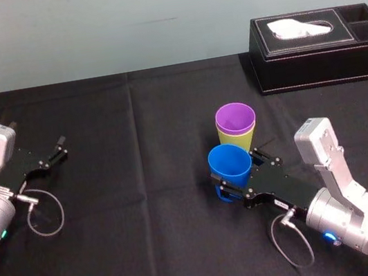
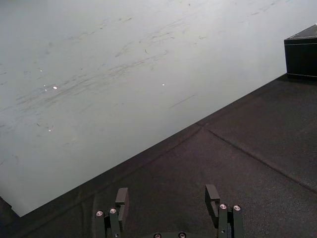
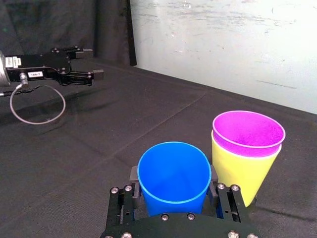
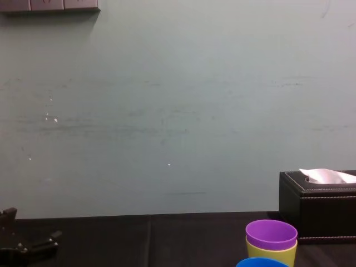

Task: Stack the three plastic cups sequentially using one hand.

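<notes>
1. Hidden or cut off. In the right wrist view, your right end effector (image 3: 173, 184) covers the lower wall of the blue cup (image 3: 173, 171). You cannot tell whether the cup's base rests on the black surface (image 1: 148, 221) or is clear of it. The chest view cuts the blue cup to a sliver of rim at the bottom edge and crops the tissue box (image 1: 317, 47) at the right.

2. Containers. The purple cup (image 1: 235, 117) sits nested inside the yellow-green cup (image 1: 242, 143), with its rim proud of the outer rim. Both stand upright right of centre, in front of the tissue box. The blue cup is upright and holds nothing, just beside that pair on your robot's near side; contact between them cannot be confirmed. The tissue box shows a white tissue (image 1: 298, 27) in its slot. The contents of the two small compartments at its right end cannot be made out.

3. End effectors. The right one is closing on the blue cup, one finger on each side. The left end effector (image 1: 60, 149) lies at the far left of the surface, fingers apart and gripping nothing.

4. Writing. The small white label (image 3: 34, 74) on the left end effector is too small to read reliably.
</notes>
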Controlling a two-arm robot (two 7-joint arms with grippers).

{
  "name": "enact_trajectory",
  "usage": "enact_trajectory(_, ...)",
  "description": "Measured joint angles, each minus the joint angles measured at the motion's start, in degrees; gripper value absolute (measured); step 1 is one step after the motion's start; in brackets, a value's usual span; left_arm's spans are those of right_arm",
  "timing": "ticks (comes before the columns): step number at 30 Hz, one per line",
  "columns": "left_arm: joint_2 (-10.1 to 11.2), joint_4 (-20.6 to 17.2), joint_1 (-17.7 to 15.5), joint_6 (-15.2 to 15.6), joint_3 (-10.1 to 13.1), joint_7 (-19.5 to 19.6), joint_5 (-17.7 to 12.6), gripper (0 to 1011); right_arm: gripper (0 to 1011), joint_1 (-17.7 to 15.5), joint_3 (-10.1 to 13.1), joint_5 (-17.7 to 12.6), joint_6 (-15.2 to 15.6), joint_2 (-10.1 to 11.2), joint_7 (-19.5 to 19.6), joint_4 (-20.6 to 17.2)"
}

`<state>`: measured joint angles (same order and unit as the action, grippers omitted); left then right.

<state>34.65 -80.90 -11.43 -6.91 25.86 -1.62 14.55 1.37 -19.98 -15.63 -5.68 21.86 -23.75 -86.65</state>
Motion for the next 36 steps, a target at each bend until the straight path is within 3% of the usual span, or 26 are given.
enact_trajectory(13,0.00,0.00,0.00,0.00,0.00,0.00,0.00,1011,723,-0.34,1.15,-1.55,0.59,0.72,-0.60,-1.56)
enact_trajectory(28,0.00,0.00,0.00,0.00,0.00,0.00,0.00,1011,722,-0.55,3.39,-6.59,7.70,3.59,-0.49,-10.91)
enact_trajectory(36,0.00,0.00,0.00,0.00,0.00,0.00,0.00,1011,722,3.10,2.68,-6.83,10.53,4.63,0.37,-12.40)
